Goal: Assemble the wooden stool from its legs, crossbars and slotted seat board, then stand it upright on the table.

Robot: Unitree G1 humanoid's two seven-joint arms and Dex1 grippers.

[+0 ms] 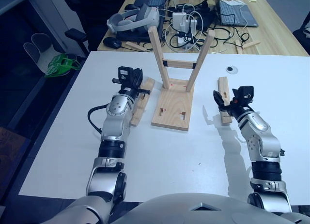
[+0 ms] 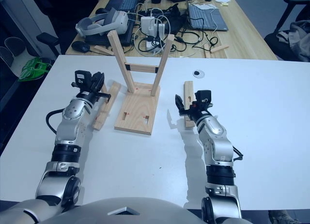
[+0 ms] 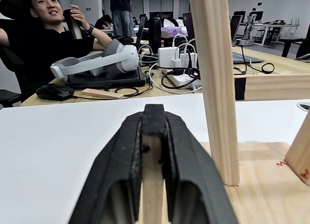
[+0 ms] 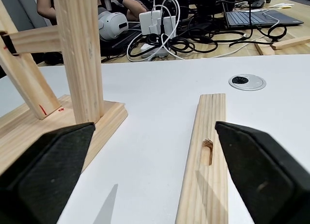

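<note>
The slotted seat board (image 1: pixel 169 115) lies flat mid-table. Two legs (image 1: pixel 159 54) stand up from its far end, joined by a crossbar (image 1: pixel 180 64). To its left lies another wooden leg piece (image 1: pixel 137 112); my left gripper (image 1: pixel 143 91) is shut on another piece high above it, and the wood (image 3: pixel 152 195) shows squeezed between the black fingers (image 3: pixel 189 175). Right of the board a loose leg (image 4: pixel 206 156) with a slot lies on the table. My right gripper (image 4: pixel 155 127) hangs open over its near part, one finger on each side, not touching it.
A round cable grommet (image 1: pixel 232 69) sits in the white table (image 1: pixel 160 166) behind the loose leg. The wooden desk beyond holds a headset (image 1: pixel 131 18), a mouse (image 1: pixel 112 42), laptops and cables. The near half of the table offers free room.
</note>
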